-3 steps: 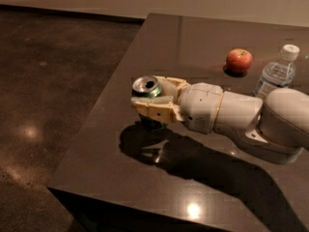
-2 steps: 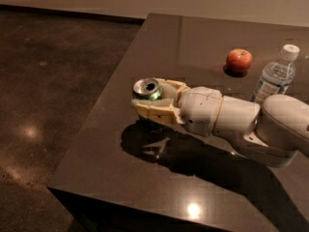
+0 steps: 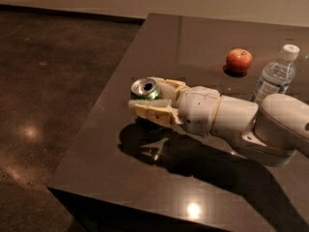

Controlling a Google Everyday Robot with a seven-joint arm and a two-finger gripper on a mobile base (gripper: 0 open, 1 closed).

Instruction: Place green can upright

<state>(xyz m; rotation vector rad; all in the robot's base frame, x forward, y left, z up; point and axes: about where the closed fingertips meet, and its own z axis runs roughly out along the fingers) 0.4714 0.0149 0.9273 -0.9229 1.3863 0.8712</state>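
Pale hand (image 3: 146,98) opening around small green aluminium can (image 3: 144,87) near dark glossy desk (image 3: 193,37) edge; release squarely, leave can upright

There's the green can (image 3: 146,90): small, with its silver pull-tab end facing up and tipped slightly leftward. It's between the two opening fingers of the end effector (image 3: 145,96), near the left edge of the dark surface (image 3: 193,37), shadow just beneath.

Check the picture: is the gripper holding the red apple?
No, the gripper near the table edge is releasing the green can; the apple sits apart, farther back.
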